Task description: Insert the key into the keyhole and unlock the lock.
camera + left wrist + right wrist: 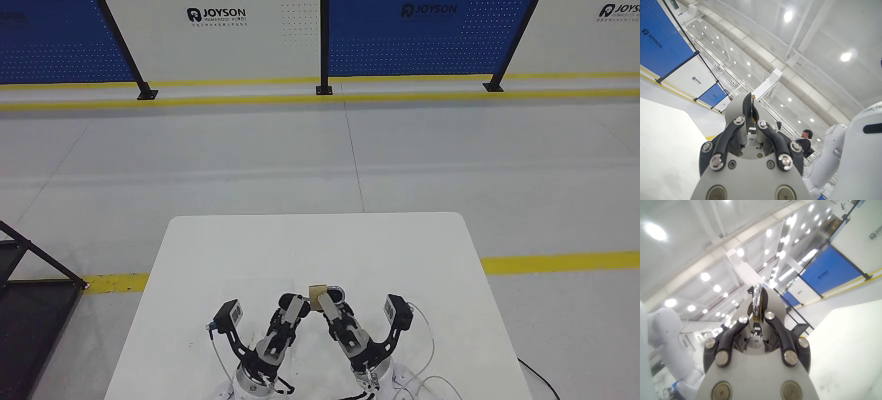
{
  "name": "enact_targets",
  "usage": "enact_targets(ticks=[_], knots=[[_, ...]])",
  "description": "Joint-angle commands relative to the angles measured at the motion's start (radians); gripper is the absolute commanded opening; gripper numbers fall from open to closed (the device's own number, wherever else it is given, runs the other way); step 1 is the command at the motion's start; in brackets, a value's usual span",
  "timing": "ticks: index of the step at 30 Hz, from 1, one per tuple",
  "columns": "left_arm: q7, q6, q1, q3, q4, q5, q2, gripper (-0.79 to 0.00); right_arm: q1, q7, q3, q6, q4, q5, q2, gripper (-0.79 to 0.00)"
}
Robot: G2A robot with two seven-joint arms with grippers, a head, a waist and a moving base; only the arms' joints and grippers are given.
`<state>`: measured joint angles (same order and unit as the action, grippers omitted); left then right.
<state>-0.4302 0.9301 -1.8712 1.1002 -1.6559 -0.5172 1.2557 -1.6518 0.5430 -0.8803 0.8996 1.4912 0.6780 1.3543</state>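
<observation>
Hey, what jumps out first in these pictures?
Over the white table, by the edge nearest the robot, the right gripper clamps a brass padlock with a shiny shackle. Facing it, the left gripper pinches a thin silver-grey piece, probably the key.

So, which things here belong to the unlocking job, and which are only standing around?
For the job: small silver-coloured metal piece, in left gripper; shiny silver metal piece, in right gripper. Which is key, which lock: key left, lock right.
Just around: white square table; blue-and-white fence panels; yellow floor stripe.
</observation>
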Motion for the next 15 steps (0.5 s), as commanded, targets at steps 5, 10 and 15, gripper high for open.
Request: enact_targets(ticks=[5,10,15], knots=[[-0.001,-0.008,-0.001,0.003,0.000,-0.011,0.002,-0.696,-0.002,-0.004,-0.002,0.000,-0.001,0.002,0.002,-0.785],[0.001,-0.007,-0.001,0.005,0.001,-0.011,0.004,-0.579,-0.004,-0.009,-0.006,0.002,0.000,0.000,0.003,-0.785],[0.008,-0.006,-0.002,0.007,0.000,-0.009,0.005,-0.566,-0.006,-0.011,-0.009,0.003,0.002,-0.003,0.004,-0.785]])
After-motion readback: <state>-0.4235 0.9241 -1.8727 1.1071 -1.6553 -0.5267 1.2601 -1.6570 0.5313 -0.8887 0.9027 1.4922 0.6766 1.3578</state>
